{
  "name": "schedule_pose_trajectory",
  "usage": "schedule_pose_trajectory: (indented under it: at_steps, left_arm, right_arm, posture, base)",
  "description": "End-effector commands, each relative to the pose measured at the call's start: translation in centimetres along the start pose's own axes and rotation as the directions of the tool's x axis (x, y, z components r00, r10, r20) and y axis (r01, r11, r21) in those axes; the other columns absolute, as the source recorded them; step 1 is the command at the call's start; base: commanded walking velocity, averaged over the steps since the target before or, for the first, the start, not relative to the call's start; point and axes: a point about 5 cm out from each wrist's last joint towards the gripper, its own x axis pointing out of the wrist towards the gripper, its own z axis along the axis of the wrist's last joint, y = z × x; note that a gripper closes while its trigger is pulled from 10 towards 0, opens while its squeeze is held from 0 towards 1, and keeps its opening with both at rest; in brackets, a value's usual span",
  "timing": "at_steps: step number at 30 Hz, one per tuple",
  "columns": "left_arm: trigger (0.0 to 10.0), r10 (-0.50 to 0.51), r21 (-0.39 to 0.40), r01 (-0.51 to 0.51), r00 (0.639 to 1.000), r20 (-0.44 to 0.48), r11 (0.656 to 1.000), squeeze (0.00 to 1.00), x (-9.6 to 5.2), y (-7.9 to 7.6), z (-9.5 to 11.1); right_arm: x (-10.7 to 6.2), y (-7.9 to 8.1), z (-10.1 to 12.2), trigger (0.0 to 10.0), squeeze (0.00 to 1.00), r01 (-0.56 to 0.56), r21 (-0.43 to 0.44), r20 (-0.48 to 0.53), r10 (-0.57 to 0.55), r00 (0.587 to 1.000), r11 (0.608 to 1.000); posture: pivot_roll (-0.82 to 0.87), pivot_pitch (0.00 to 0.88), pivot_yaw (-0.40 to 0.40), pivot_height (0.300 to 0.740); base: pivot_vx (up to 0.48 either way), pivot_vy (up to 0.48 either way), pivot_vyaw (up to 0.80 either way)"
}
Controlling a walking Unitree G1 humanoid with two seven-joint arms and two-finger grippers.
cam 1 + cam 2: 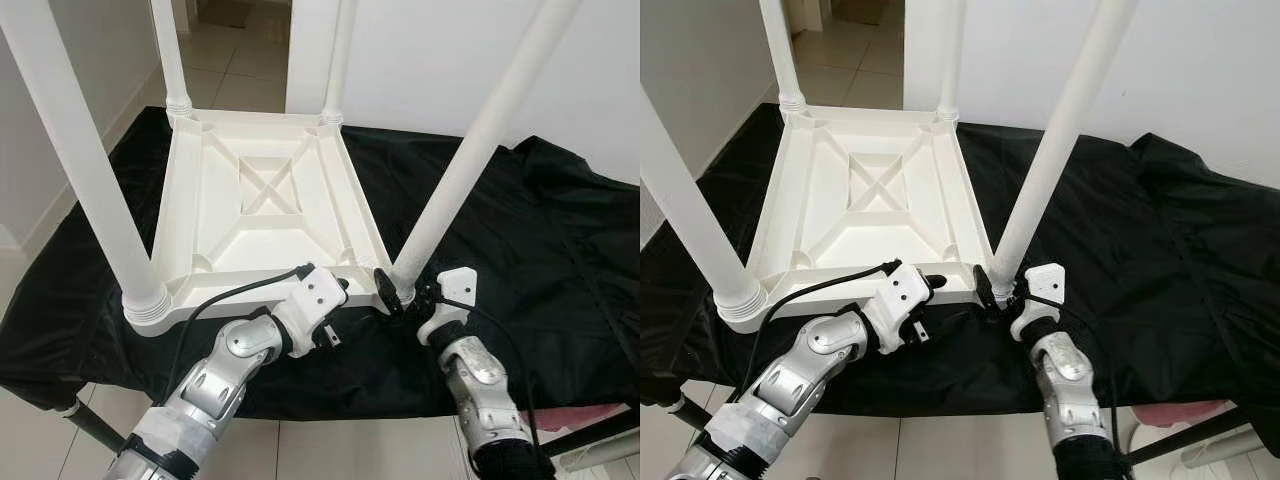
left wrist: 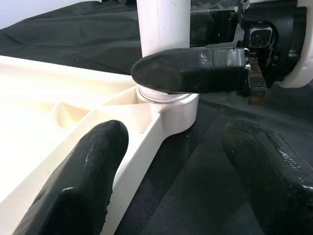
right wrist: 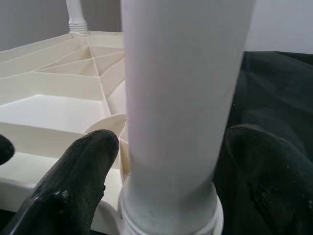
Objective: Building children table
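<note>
The white children's table (image 1: 200, 215) lies upside down on a black cloth, all legs pointing up. My right gripper (image 1: 405, 297) is open around the base of the near right leg (image 1: 470, 150), where it meets the corner socket; one finger (image 3: 73, 191) shows on each side of the leg (image 3: 181, 98). My left gripper (image 1: 350, 305) is open just to the left of that corner. It straddles the table's near rim, with one finger (image 2: 83, 181) over the underside and the other over the cloth.
The other three legs stand at the near left (image 1: 90, 170), far left (image 1: 170, 60) and far right (image 1: 338, 60). The black cloth (image 1: 530, 230) spreads rumpled to the right. Tiled floor lies beyond and below, with a white wall behind.
</note>
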Motion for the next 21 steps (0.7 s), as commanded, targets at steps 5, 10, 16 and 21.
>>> schedule_pose_trajectory:
  at_steps: [5, 10, 16, 21]
  left_arm:
    - [10.0, -0.047, 0.015, 0.047, 0.999, 0.001, 0.999, 0.0, 0.1, -0.3, 0.2]
    - [10.0, -0.048, 0.018, 0.048, 0.999, 0.001, 0.999, 0.0, 0.2, -0.1, 0.2]
    - [10.0, -0.035, 0.024, 0.035, 0.999, 0.004, 0.999, 0.0, 0.3, 0.2, 0.4]
    - [10.0, -0.03, 0.025, 0.03, 1.0, 0.005, 0.999, 0.0, 0.2, 0.3, 0.5]
  right_arm:
    - [0.8, -1.9, -0.1, 10.0, 0.0, -0.16, -0.024, -0.081, 0.158, 0.984, 0.987]
    - [1.7, -2.3, -0.2, 10.0, 0.0, -0.234, -0.023, -0.125, 0.23, 0.965, 0.972]
    - [2.9, -2.2, -0.6, 2.3, 0.0, -0.311, -0.003, -0.165, 0.306, 0.938, 0.95]
    - [3.1, -2.4, -0.7, 0.0, 0.0, -0.318, 0.005, -0.165, 0.315, 0.935, 0.948]
  posture:
    - [0.02, 0.0, -0.091, 0.74]
    - [0.01, 0.0, -0.084, 0.74]
    - [0.02, 0.0, -0.087, 0.74]
    - [0.03, 0.0, -0.092, 0.74]
  base:
    - [0.0, 0.0, 0.0]
    - [0.0, 0.0, 0.0]
    - [0.0, 0.0, 0.0]
    - [0.0, 0.0, 0.0]
